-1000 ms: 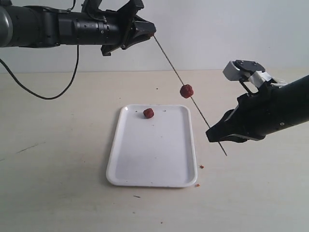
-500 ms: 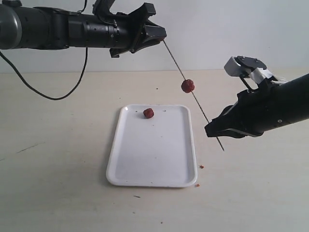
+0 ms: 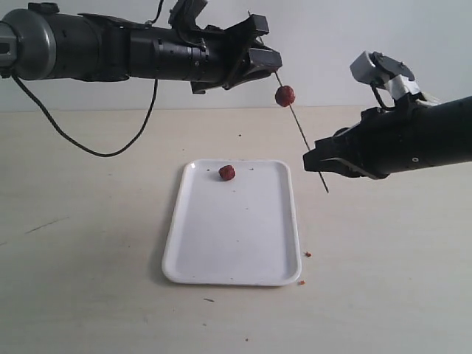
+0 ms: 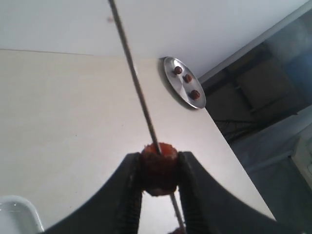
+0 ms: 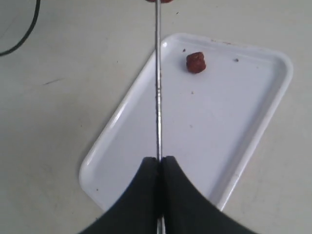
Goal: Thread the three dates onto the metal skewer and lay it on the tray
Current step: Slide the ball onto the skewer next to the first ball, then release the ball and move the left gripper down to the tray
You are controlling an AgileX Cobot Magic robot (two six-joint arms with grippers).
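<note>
My left gripper [image 3: 276, 68] [image 4: 159, 163] is shut on a dark red date [image 4: 159, 166], and the thin metal skewer [image 3: 306, 144] [image 4: 136, 87] runs through that date. Just below the fingers a second date [image 3: 285, 95] sits threaded on the skewer; the left wrist view shows only its edge. Lower on the rod, my right gripper [image 3: 316, 161] [image 5: 160, 160] is shut on the skewer [image 5: 158, 83], holding it slanted in the air to the right of the white tray [image 3: 228, 251] [image 5: 234, 146]. A third date [image 3: 227, 172] [image 5: 196, 63] lies loose at the tray's far end.
A round metal plate [image 4: 171, 79] with three more dates on it sits far off on the table, seen only in the left wrist view. Small brown crumbs [image 3: 308, 254] lie right of the tray. A black cable [image 3: 96, 147] loops across the table's left.
My left gripper has slid right and down along the skewer, closing most of the gap to the threaded date. My right gripper has lifted the skewer's lower end up and to the left.
</note>
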